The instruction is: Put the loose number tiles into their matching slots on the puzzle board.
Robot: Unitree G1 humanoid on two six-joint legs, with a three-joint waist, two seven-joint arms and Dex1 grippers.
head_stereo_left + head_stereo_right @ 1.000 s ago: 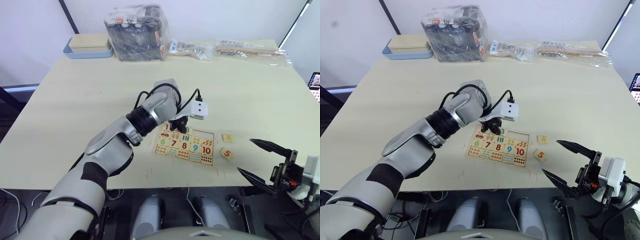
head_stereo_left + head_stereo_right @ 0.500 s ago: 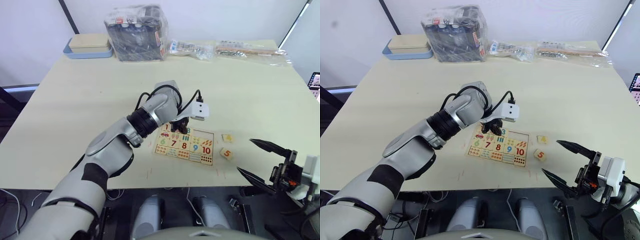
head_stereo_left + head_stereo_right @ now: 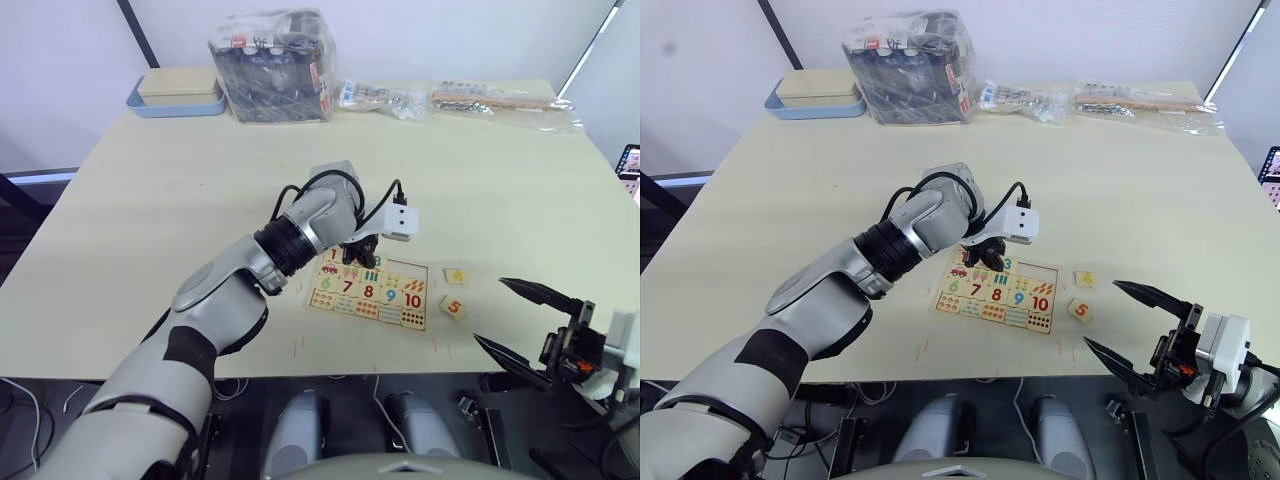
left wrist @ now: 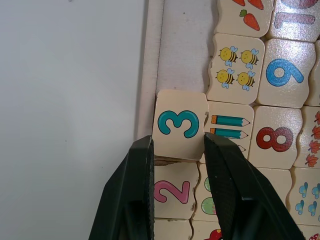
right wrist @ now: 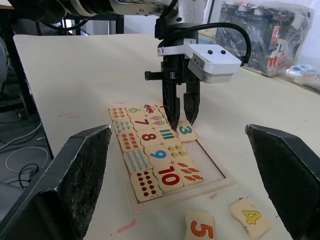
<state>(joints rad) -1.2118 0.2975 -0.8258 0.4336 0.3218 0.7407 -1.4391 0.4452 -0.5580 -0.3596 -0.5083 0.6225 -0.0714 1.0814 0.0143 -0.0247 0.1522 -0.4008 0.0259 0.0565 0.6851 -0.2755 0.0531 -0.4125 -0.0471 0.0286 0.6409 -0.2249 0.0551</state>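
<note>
- Presently, left pincer (image 4: 176,150) pinches tile "3" (image 4: 180,125) over the puzzle board (image 4: 180,55), beside seated "2" (image 4: 172,191).
- Right pincer (image 5: 180,170) spread; tiles "4" (image 5: 250,217), "5" (image 5: 201,227) lie on the counter (image 5: 75,75).

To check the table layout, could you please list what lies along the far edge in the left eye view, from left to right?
Blue tray with wooden lid → plastic-wrapped black pack → small clear bag → long clear packet.

Bright, even light; soft shadows on the table (image 3: 150,200). Right claw (image 5: 180,165) fingers blurred close up; plastic glares.
</note>
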